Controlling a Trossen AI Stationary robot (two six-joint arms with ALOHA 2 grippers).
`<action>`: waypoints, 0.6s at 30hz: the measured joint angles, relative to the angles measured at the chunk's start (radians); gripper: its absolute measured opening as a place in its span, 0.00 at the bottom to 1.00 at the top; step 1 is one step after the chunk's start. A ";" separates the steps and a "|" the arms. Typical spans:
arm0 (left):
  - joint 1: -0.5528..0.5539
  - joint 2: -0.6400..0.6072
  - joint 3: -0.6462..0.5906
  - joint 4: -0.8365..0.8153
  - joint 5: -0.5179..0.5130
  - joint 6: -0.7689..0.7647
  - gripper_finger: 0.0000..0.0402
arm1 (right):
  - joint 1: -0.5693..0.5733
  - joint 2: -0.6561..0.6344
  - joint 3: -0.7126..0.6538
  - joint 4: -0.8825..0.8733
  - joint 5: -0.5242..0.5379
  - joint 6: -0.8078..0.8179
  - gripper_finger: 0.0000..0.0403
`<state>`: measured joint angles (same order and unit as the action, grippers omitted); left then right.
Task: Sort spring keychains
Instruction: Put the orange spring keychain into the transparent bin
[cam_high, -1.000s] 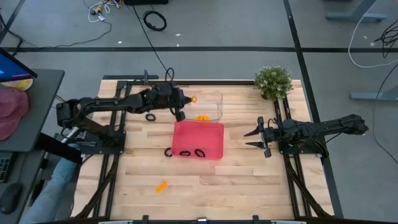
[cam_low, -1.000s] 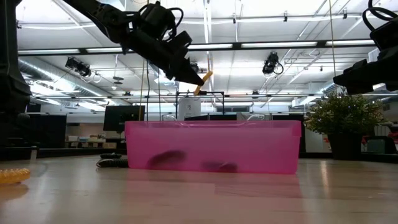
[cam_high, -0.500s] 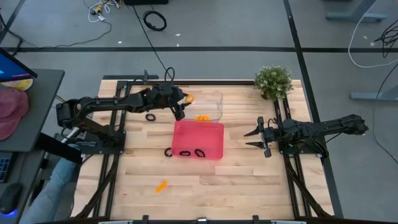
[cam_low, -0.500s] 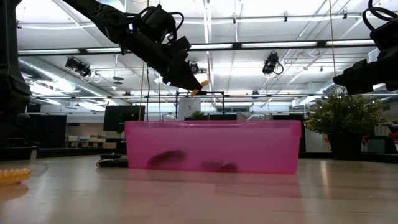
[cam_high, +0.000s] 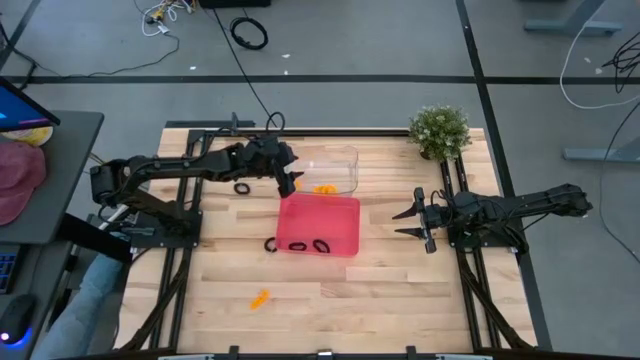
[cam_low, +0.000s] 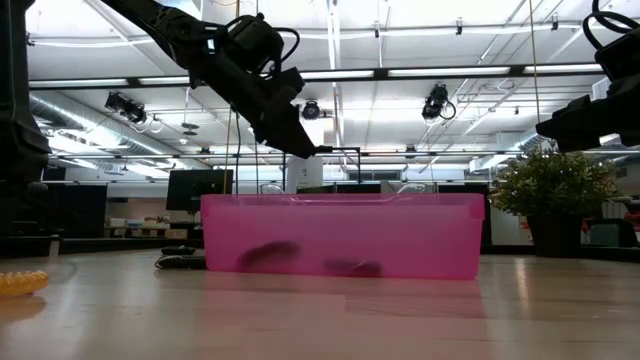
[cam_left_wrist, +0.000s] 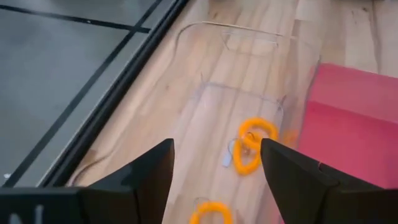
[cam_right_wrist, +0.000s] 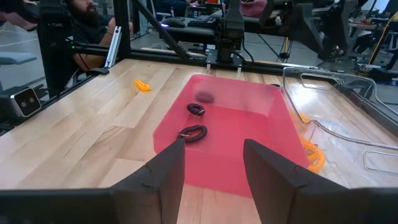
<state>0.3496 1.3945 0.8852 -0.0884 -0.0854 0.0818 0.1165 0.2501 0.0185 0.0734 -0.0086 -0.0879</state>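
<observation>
Orange spring keychains (cam_left_wrist: 252, 146) lying coiled in clear plastic tray (cam_left_wrist: 205, 93), seen close from both wrists; just specks from above. Black spring keychains (cam_right_wrist: 193, 132) inside glossy pink tray (cam_right_wrist: 273, 162), sharpest from right wrist. Two black loops (cam_high: 241, 187) and one orange loop (cam_high: 260, 297) loose on wood table (cam_high: 400, 280). Left gripper (cam_left_wrist: 214, 180) above clear tray, fingers apart, empty. Right gripper (cam_right_wrist: 211, 168) parked right of pink tray, fingers apart.

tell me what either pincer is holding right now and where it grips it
Nothing. The left pincer is open above the clear tray; the right pincer is open and empty too.
</observation>
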 joint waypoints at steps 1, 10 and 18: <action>0.000 0.000 0.000 -0.001 0.007 -0.001 0.60 | 0.000 0.000 0.000 0.000 0.000 0.000 0.41; -0.006 0.000 0.000 -0.093 0.235 -0.103 0.59 | 0.000 0.000 0.000 0.000 0.000 0.000 0.41; -0.093 0.000 0.000 -0.185 0.282 -0.126 0.59 | 0.000 0.000 0.000 0.000 0.000 0.000 0.41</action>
<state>0.2564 1.3941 0.8852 -0.2731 0.1963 -0.0437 0.1168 0.2502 0.0185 0.0734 -0.0083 -0.0878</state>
